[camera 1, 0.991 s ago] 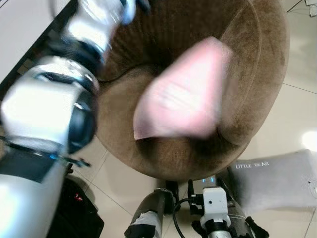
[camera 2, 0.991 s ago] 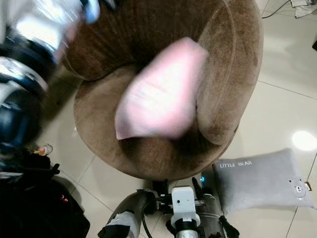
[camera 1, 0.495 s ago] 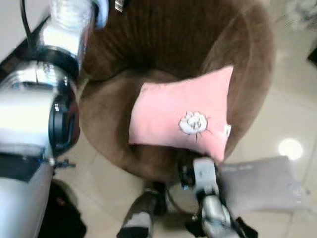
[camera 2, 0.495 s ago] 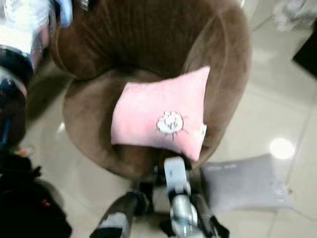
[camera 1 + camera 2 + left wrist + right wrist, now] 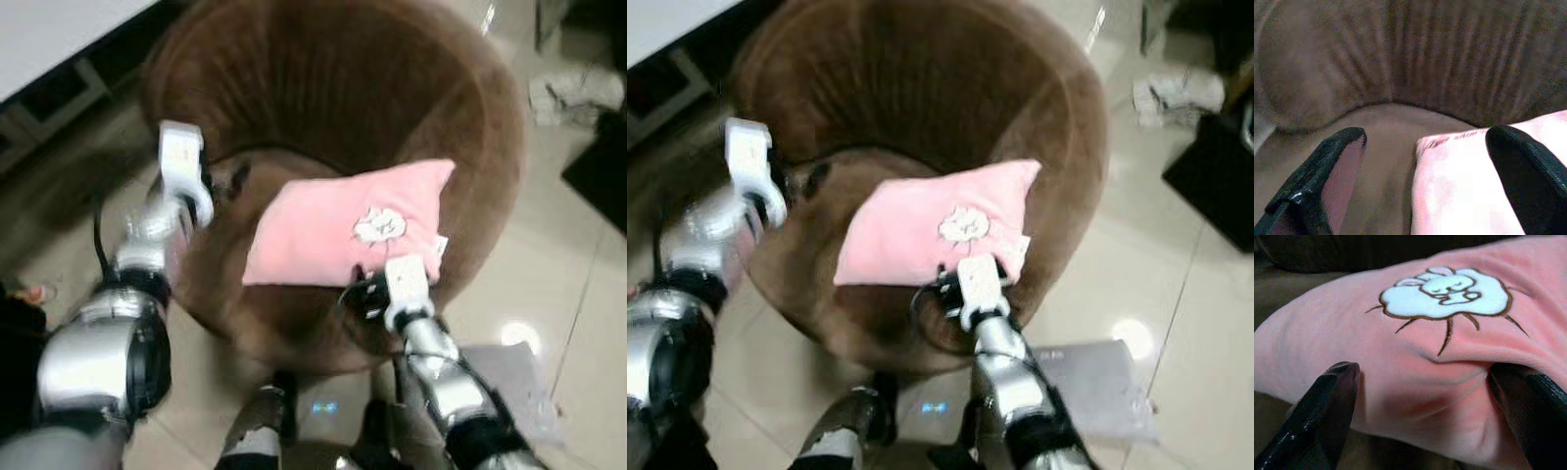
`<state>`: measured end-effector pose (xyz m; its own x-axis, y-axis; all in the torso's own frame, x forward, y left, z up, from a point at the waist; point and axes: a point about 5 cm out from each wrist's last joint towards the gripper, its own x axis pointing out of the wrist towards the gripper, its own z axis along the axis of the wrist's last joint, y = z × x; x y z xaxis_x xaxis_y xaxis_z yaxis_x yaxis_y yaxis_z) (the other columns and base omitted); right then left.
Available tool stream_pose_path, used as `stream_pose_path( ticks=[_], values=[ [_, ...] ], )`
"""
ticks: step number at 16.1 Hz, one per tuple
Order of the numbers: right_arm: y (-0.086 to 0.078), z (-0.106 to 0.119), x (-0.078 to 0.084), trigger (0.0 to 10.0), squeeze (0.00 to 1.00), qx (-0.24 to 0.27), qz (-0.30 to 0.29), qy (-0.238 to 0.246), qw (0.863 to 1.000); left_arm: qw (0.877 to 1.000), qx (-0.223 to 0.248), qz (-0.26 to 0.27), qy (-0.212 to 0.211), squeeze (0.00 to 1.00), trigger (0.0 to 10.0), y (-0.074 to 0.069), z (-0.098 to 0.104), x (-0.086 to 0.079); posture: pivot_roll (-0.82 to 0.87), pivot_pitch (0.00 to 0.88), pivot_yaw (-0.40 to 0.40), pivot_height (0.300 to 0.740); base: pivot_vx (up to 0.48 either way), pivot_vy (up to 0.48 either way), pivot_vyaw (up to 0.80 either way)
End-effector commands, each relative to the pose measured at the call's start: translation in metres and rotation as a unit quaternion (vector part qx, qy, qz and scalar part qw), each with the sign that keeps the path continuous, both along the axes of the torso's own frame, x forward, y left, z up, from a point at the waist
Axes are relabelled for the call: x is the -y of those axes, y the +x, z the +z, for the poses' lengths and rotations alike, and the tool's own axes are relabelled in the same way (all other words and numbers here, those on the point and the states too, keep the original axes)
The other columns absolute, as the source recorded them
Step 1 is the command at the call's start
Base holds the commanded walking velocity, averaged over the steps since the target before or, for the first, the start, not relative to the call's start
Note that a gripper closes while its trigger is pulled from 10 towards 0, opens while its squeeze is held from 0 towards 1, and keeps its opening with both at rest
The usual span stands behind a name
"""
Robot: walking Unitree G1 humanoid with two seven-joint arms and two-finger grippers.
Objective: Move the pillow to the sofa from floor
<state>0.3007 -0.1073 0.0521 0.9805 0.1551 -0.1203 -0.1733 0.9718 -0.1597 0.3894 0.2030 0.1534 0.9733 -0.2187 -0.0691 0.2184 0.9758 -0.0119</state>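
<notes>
- Two grippers are being shown at the brown sofa, a round armchair taking up the upper middle of the head views.
- At the left of the frame, the left gripper is being held with its fingers spread wide beside the near corner of the pink pillow; nothing is being pinched between them, and one finger is hanging over bare seat cushion.
- A second ago this arm was being raised high at the upper left edge, blurred; it is now being seen lowered to the sofa's left armrest.
- In the middle of the frame, the pink pillow is being seen lying flat on the seat, its bunny patch facing up and its right corner resting against the inner right armrest. A second ago it was a blurred shape in the air; half a second ago it was already landing on the cushion.
- Below the pillow's front edge, the right gripper is being held with fingers spread on either side of the fabric, one finger low at the pillow's edge; a fold is being pressed at the other finger, so whether the cloth is fully released cannot be told.
- At the lower right, a grey pillow is being left on the floor tiles.
- The pink pillow's move is being judged as essentially done; only withdrawal of the grippers seems outstanding.
</notes>
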Motion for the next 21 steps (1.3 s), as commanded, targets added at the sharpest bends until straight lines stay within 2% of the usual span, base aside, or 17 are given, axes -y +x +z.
stream_pose_path(
  ticks=[1,2,4,6,7,10,11,12,13,14,15,16,17,18,19,20,21],
  values=[
    [-0.001,-0.006,0.004,10.0,0.0,-0.019,-0.007,0.006,1.0,0.999,0.035,0.016,-0.007,0.0,10.0,0.001,0.011,-0.004,0.22,0.209,0.001,0.74,0.0,0.0,0.0],
    [0.01,0.003,0.009,10.0,0.0,-0.008,-0.001,0.0,1.0,0.999,0.026,0.032,-0.017,0.0,10.0,-0.011,-0.012,0.0,0.24,0.198,-0.034,0.74,0.0,0.0,0.0],
    [0.019,0.008,0.012,10.0,0.0,-0.003,0.01,-0.006,1.0,0.998,0.022,0.044,-0.034,0.0,10.0,-0.024,-0.028,0.005,0.26,0.194,-0.063,0.74,0.0,0.0,0.0],
    [0.023,0.01,0.007,10.0,0.0,-0.002,0.026,-0.012,1.0,0.998,0.03,0.049,-0.04,0.0,10.0,-0.038,-0.037,0.01,0.26,0.195,-0.078,0.74,0.0,0.0,0.0],
    [0.028,0.014,0.002,10.0,0.0,0.001,0.042,-0.016,0.999,0.997,0.04,0.05,-0.047,0.0,10.0,-0.049,-0.042,0.021,0.28,0.198,-0.104,0.74,0.0,0.0,0.0],
    [0.04,0.024,-0.001,10.0,0.0,0.005,0.051,-0.017,0.999,0.995,0.06,0.051,-0.069,0.0,10.0,-0.058,-0.034,0.043,0.29,0.188,-0.124,0.74,0.0,0.0,0.0],
    [0.042,0.027,-0.001,10.0,0.0,0.009,0.052,-0.017,0.998,0.995,0.059,0.049,-0.069,0.0,10.0,-0.059,-0.032,0.045,0.28,0.178,-0.124,0.74,0.0,0.0,0.0],
    [0.058,0.067,0.002,10.0,0.0,0.067,0.055,-0.004,0.996,0.995,0.063,0.037,-0.062,0.0,10.0,-0.06,-0.022,0.048,0.28,0.17,-0.118,0.74,0.0,0.0,0.0],
    [0.067,0.105,0.016,10.0,0.0,0.128,0.043,0.023,0.991,0.996,0.066,0.039,-0.048,0.0,10.0,-0.061,-0.017,0.048,0.27,0.162,-0.121,0.74,0.0,0.0,0.0],
    [0.064,0.12,0.033,10.0,0.0,0.16,0.039,0.013,0.986,0.996,0.064,0.05,-0.031,0.0,10.0,-0.065,-0.016,0.043,0.26,0.161,-0.122,0.74,0.0,0.0,0.0],
    [0.048,0.102,0.044,10.0,0.0,0.153,0.045,-0.012,0.987,0.997,0.056,0.055,-0.025,0.0,10.0,-0.075,-0.022,0.035,0.26,0.156,-0.127,0.74,0.0,0.0,0.0],
    [0.038,0.087,0.048,10.0,0.0,0.131,0.041,-0.016,0.99,0.997,0.041,0.055,-0.022,0.0,10.0,-0.083,-0.027,0.031,0.26,0.156,-0.127,0.74,0.0,0.0,0.0],
    [0.01,0.058,0.05,10.0,0.0,0.085,0.035,-0.014,0.996,0.998,0.021,0.053,-0.002,0.0,10.0,-0.101,-0.036,0.023,0.25,0.165,-0.121,0.74,0.0,0.0,0.0],
    [-0.008,0.038,0.049,10.0,0.0,0.048,0.042,-0.024,0.998,0.998,-0.008,0.06,-0.002,0.0,10.0,-0.113,-0.047,0.017,0.25,0.164,-0.117,0.74,0.0,0.0,0.0],
    [-0.026,0.016,0.041,10.0,0.0,0.006,0.054,-0.03,0.998,0.996,-0.059,0.073,-0.009,0.0,10.0,-0.13,-0.066,0.013,0.25,0.17,-0.11,0.74,0.0,0.0,0.0],
    [-0.032,0.006,0.038,10.0,0.0,-0.014,0.051,-0.031,0.998,0.994,-0.084,0.069,-0.003,0.0,10.0,-0.138,-0.075,0.016,0.25,0.17,-0.105,0.74,0.0,0.0,0.0],
    [-0.035,0.005,0.036,10.0,0.0,-0.018,0.049,-0.03,0.998,0.994,-0.095,0.062,0.001,0.0,10.0,-0.14,-0.075,0.019,0.25,0.17,-0.097,0.74,0.0,0.0,0.0]
  ],
)
